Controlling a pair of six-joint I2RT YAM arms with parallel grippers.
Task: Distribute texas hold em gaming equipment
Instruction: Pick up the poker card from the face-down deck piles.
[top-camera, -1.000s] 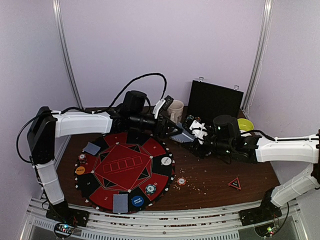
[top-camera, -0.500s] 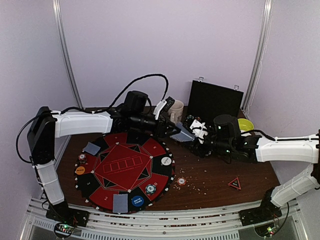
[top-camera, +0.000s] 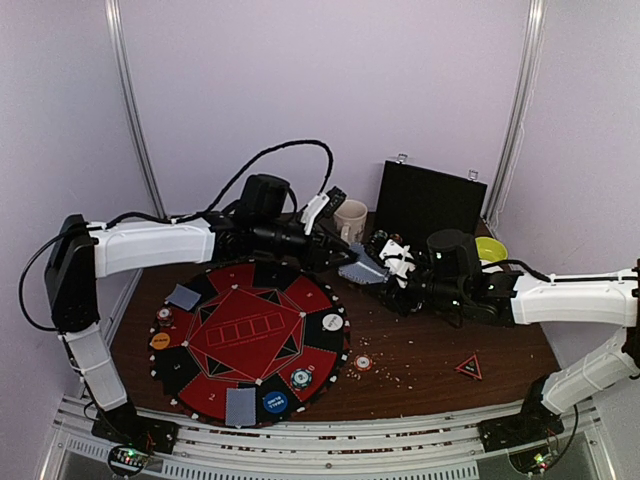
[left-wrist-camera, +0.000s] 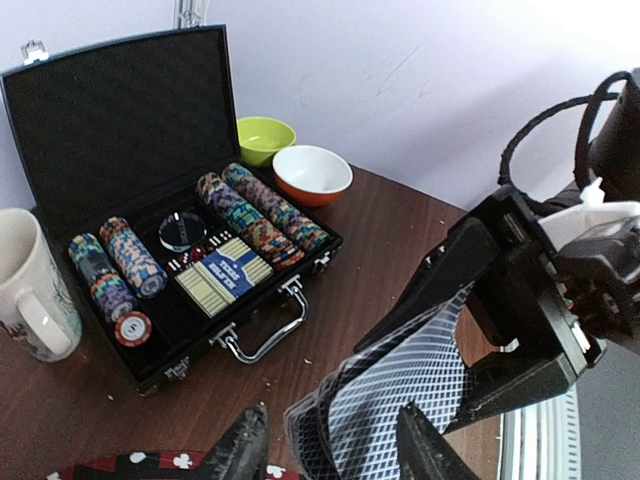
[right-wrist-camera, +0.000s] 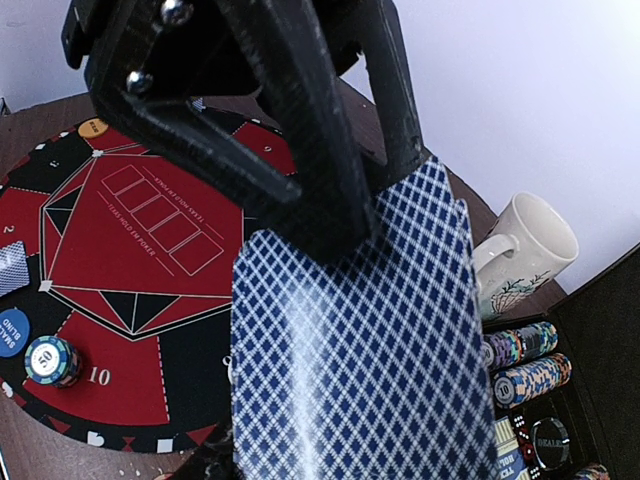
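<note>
My right gripper (top-camera: 385, 268) is shut on a stack of blue-backed playing cards (right-wrist-camera: 370, 350), held above the table right of the round red-and-black mat (top-camera: 250, 345). My left gripper (left-wrist-camera: 335, 450) meets it from the left. Its jaws straddle the free end of the cards (left-wrist-camera: 400, 390), and a small gap shows beside one finger (left-wrist-camera: 245, 448). On the mat lie two cards (top-camera: 184, 296) (top-camera: 240, 405), striped chips (top-camera: 301, 378), and a white (top-camera: 332, 322), a blue (top-camera: 274, 402) and an orange button (top-camera: 159, 341). One chip (top-camera: 363, 362) lies just off the mat.
An open black case (left-wrist-camera: 150, 130) with chip rows (left-wrist-camera: 260, 215) and a boxed deck stands behind the grippers. A cream mug (top-camera: 351, 220) is left of it. A yellow-green bowl (left-wrist-camera: 265, 138) and an orange bowl (left-wrist-camera: 312, 172) are at its right. A red triangle (top-camera: 469, 367) lies front right.
My left arm has drawn back a little to the left, and its jaws have narrowed round the end of the cards. The right arm and its cards have stayed put.
</note>
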